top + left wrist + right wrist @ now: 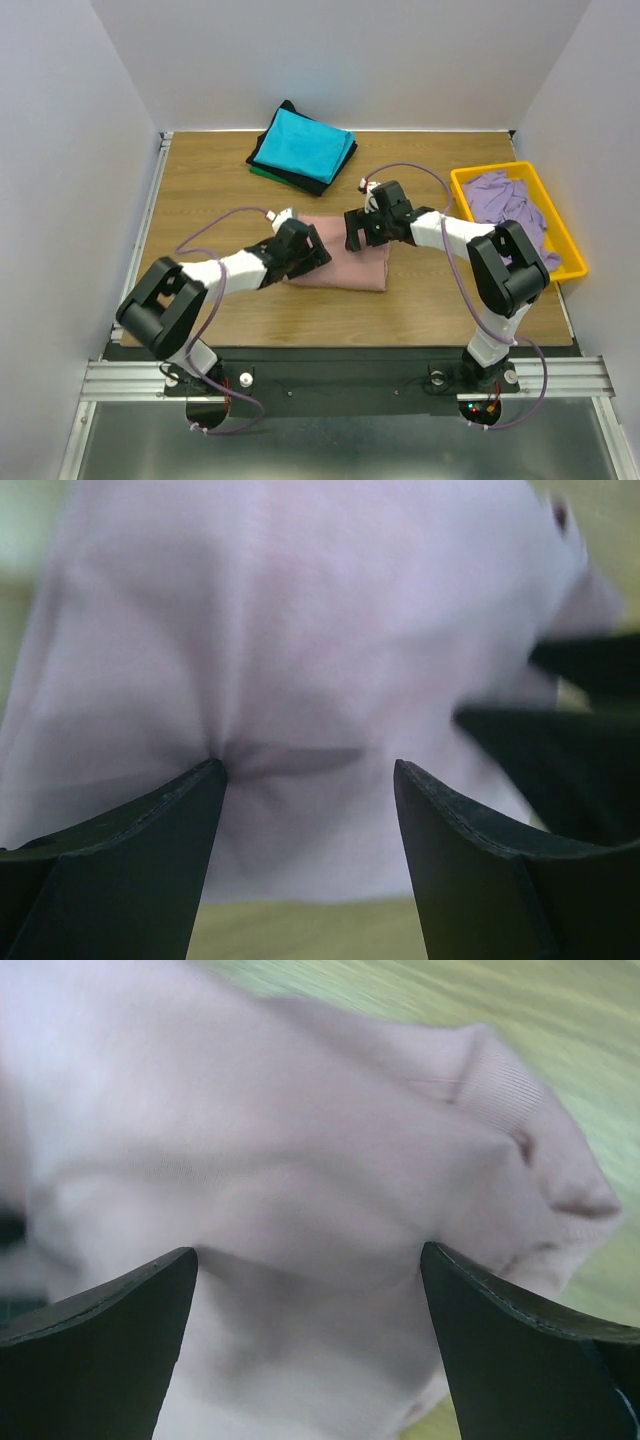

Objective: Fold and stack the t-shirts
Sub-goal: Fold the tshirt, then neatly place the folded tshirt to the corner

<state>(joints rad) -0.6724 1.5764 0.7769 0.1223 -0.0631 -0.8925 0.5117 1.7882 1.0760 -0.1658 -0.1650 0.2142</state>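
Wooden table (200, 200) stood between white walls. From above, the dusty-pink shirt (350, 268) lay folded mid-table, with the left gripper (320, 255) at its left edge and the right gripper (353, 238) at its far edge. A turquoise shirt (300, 142) topped a black shirt (305, 182) behind, and a lavender shirt (500, 195) filled the yellow tray (570, 245). Left wrist view: fingers (130, 860) were spread, pink cloth puckered at one tip. Right wrist view: both fingers were spread wide over pink cloth
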